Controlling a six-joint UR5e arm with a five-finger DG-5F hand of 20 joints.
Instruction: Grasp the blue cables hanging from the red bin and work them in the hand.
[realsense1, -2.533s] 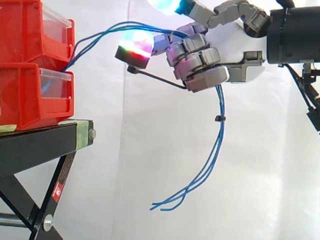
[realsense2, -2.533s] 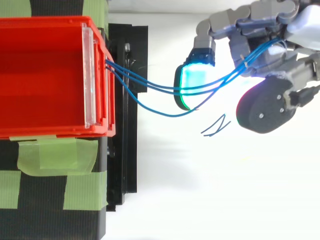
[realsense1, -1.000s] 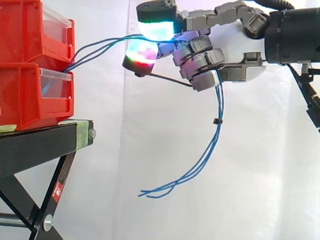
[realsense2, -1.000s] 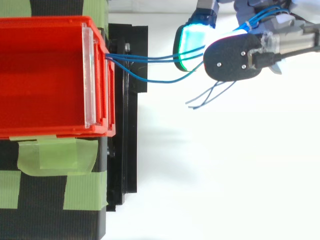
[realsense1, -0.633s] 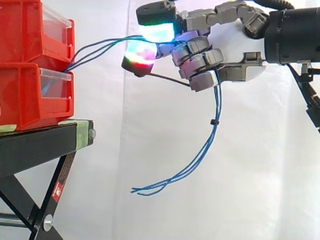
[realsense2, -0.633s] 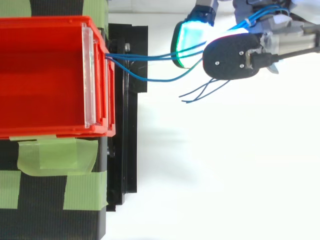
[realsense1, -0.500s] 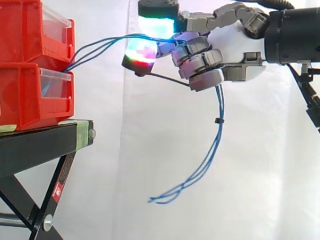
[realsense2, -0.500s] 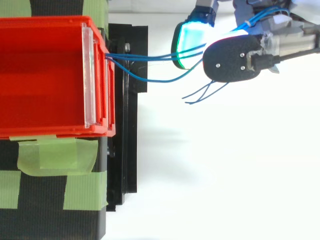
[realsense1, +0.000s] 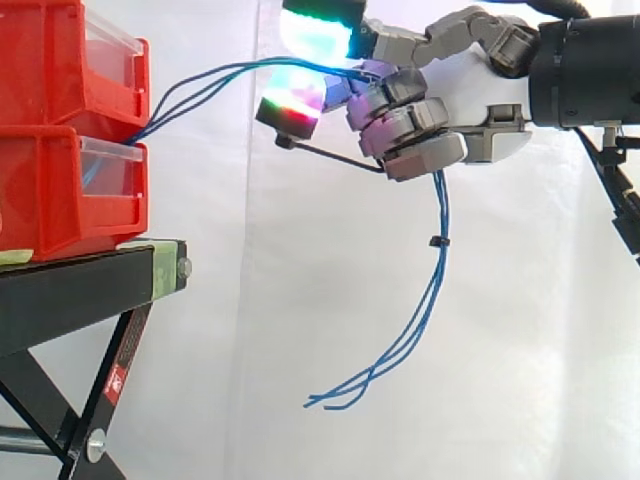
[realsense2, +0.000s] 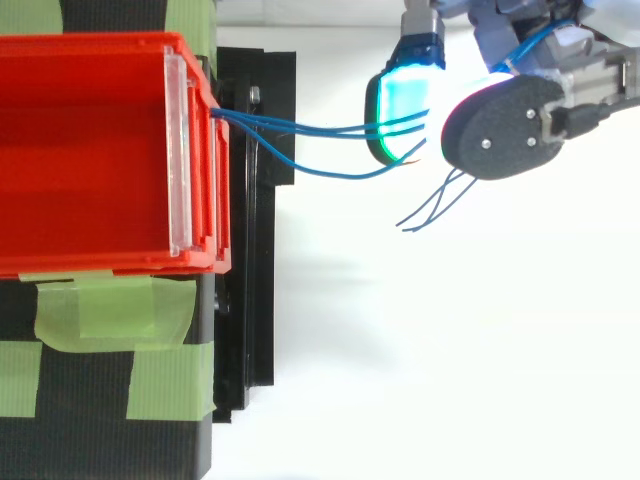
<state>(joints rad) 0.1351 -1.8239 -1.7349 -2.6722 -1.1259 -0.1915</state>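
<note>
Hand: the hand (realsense1: 455, 95) enters from 3 o'clock in the side view, its fingers curled round the blue cables (realsense2: 300, 128), grasping them.
Fingertips: one glowing pad (realsense1: 318, 30) sits above the cables and another (realsense1: 293, 100) just below them; from above, a cyan pad (realsense2: 405, 112) lies under the strands.
Cables, taut part: from the lower red bin they rise toward 2 o'clock, then run level toward 3 o'clock into the hand; from above, their long axis lies 9 to 3 o'clock.
Cables, loose part: below the curled fingers they hang toward 6 o'clock and curve toward 7, the free ends pointing to about 8 o'clock, clear of everything.
Tie: a small black cable tie (realsense1: 437, 241) binds the hanging strands.
Bins: the upper bin sits on a lower red bin (realsense1: 50, 190).
Stand: a black stand (realsense1: 80, 290) with green tape (realsense2: 110, 310) carries both.
</note>
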